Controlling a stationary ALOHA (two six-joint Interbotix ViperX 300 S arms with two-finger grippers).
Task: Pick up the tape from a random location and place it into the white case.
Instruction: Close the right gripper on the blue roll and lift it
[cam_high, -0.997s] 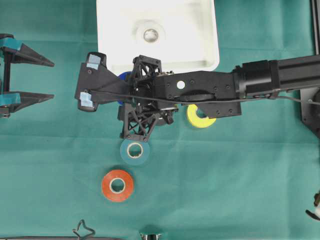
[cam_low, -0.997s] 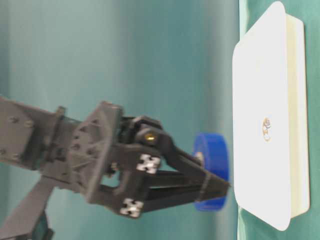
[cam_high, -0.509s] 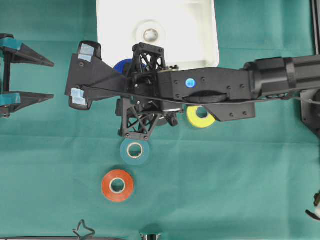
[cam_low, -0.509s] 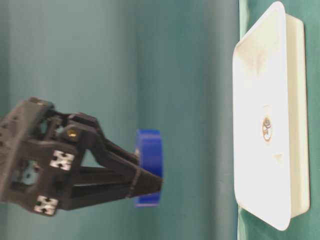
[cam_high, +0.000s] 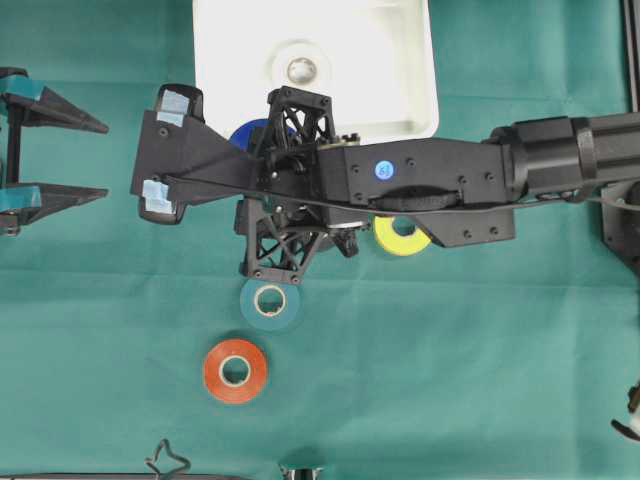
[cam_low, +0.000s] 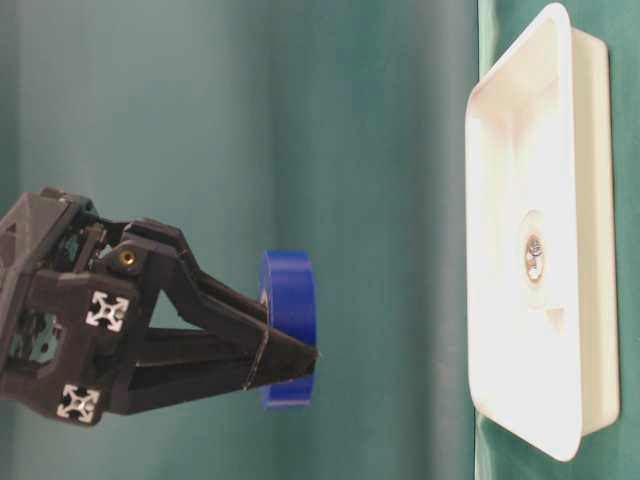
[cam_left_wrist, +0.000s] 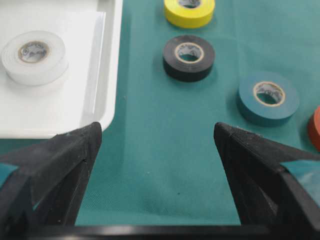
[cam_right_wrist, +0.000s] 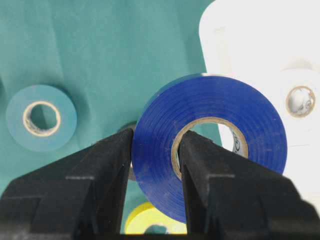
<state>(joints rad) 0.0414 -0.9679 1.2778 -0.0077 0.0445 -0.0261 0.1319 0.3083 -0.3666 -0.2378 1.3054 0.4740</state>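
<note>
My right gripper (cam_right_wrist: 157, 145) is shut on a blue tape roll (cam_right_wrist: 210, 140): one finger is outside the roll and the other is through its core. The roll hangs level in the air (cam_low: 290, 340), above the cloth. From overhead the blue tape (cam_high: 248, 133) shows just at the near edge of the white case (cam_high: 410, 70). A white tape roll (cam_high: 300, 68) lies inside the case. At the far left my left gripper (cam_high: 75, 155) stands open and holds nothing; its wrist view shows bare cloth between the fingers (cam_left_wrist: 157, 137).
Loose rolls lie on the green cloth: teal (cam_high: 270, 302), orange (cam_high: 235, 370), and yellow (cam_high: 400, 237) partly under the right arm. A black roll (cam_left_wrist: 189, 57) shows in the left wrist view. The right arm spans the cloth's middle from the right side.
The right gripper has lifted the blue tape clear of the cloth. The grip is unchanged, and the left arm has not moved.
</note>
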